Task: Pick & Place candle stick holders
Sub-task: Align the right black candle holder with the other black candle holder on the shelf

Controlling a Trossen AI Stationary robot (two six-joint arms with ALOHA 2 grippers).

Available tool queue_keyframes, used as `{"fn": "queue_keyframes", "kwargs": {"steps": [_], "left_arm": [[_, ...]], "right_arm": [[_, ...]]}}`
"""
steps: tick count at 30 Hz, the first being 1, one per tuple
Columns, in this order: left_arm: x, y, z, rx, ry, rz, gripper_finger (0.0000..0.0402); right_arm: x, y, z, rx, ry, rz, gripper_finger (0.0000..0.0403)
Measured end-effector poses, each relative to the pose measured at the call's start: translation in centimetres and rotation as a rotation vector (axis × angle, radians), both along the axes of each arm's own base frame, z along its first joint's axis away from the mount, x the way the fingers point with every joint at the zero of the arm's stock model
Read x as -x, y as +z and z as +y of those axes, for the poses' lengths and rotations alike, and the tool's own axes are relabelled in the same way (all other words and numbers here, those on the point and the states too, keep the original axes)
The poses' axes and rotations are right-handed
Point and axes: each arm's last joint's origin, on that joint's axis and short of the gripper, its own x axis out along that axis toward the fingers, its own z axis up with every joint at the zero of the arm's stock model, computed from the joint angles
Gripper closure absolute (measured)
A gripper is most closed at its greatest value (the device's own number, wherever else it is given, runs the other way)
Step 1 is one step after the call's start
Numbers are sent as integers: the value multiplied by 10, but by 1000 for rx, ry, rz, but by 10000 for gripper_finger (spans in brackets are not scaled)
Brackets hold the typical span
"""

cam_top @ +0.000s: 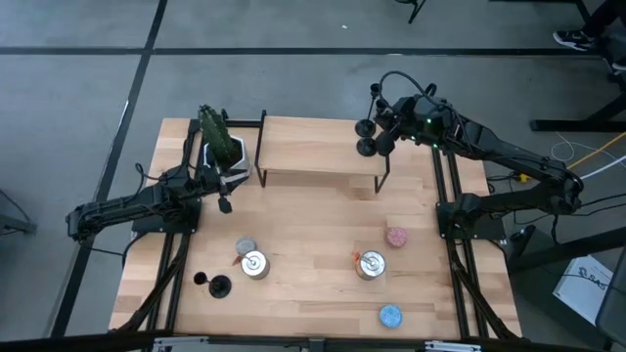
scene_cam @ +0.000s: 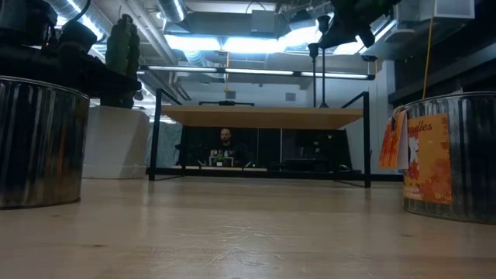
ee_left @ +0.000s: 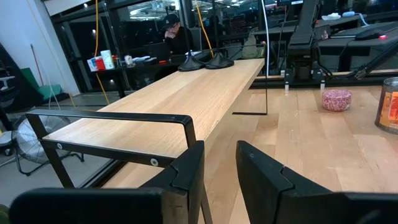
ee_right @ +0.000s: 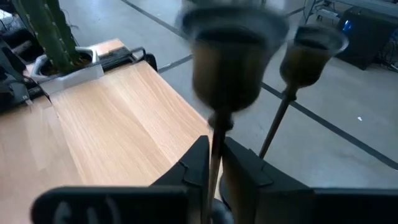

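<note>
Two black candle stick holders [cam_top: 364, 127] [cam_top: 366, 148] stand on their round bases at the right far end of a raised wooden shelf [cam_top: 313, 147]; the left wrist view shows those bases [ee_left: 193, 64] [ee_left: 219, 61]. My right gripper [ee_right: 215, 163] is beside them, slanting down, with the nearer holder's thin stem [ee_right: 216, 134] between its barely parted fingers. The other holder's cup [ee_right: 311, 53] is just beyond. A third holder [cam_top: 217, 286] sits on the table near the front left. My left gripper [ee_left: 219, 177] waits open by the shelf's left end. My right gripper has the nearer holder's stem [ee_right: 216, 149], below its cup, between its two fingers, which lie across the stem and come from the table's right. A sliver of space shows beside the stem, so I cannot tell whether a finger touches it. The holder stays upright.
Two silver tins [cam_top: 254, 264] [cam_top: 370, 264] stand mid-table, with a pink disc [cam_top: 395, 237], a blue disc [cam_top: 389, 315] and a grey one [cam_top: 245, 245]. A cactus in a white planter [cam_top: 217, 137] is at the far left. A person [scene_cam: 225, 143] sits beyond the table.
</note>
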Motion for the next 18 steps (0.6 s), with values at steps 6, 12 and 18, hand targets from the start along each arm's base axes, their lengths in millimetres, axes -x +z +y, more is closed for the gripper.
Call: {"fn": "queue_keyframes", "kwargs": {"steps": [6, 12, 18], "left_arm": [[0, 0, 0, 0, 0, 0, 313], [0, 0, 0, 0, 0, 0, 313], [0, 0, 0, 0, 0, -1, 313]], "right_arm": [[0, -1, 0, -2, 1, 4, 330], [0, -2, 1, -18, 20, 15, 324], [1, -4, 1, -28, 19, 38, 324]]}}
